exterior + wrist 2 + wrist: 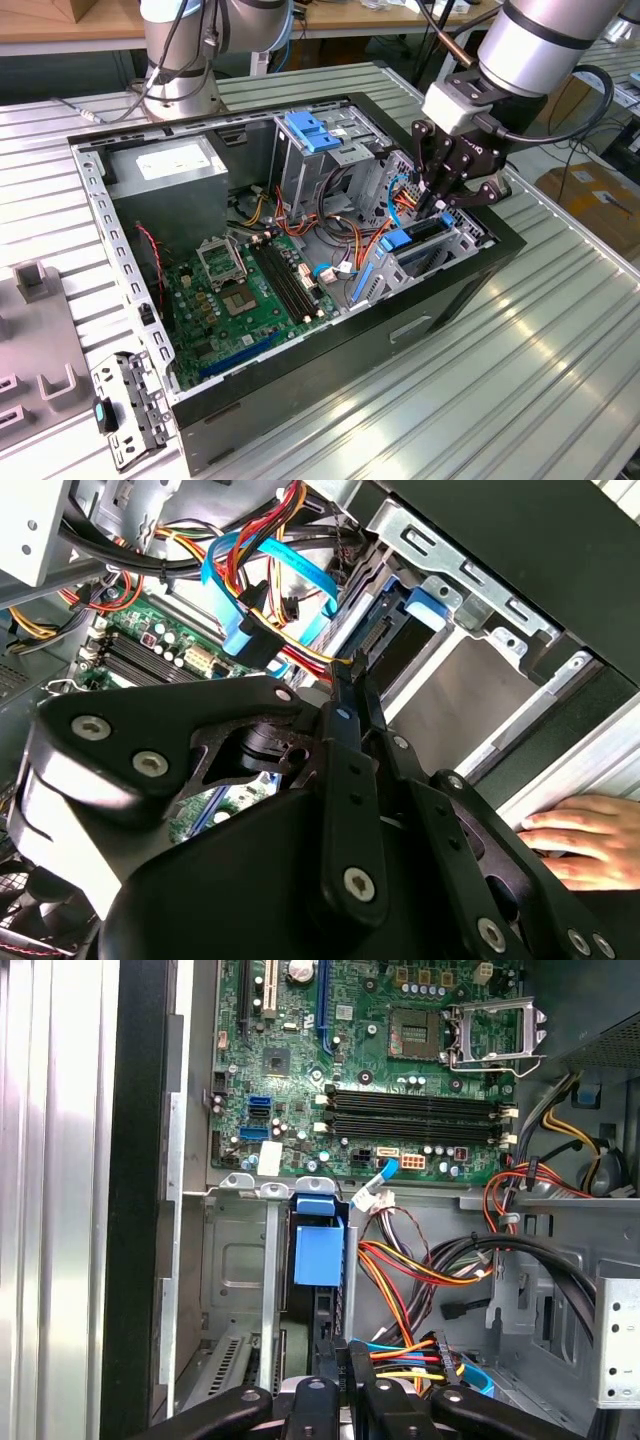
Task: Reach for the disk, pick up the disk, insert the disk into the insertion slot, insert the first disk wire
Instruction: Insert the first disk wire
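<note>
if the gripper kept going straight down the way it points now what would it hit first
Most likely the disk seated in the insertion slot: the gripper hangs just above its rear edge, among the orange and blue wires. A wire may come first; depth is unclear.
</note>
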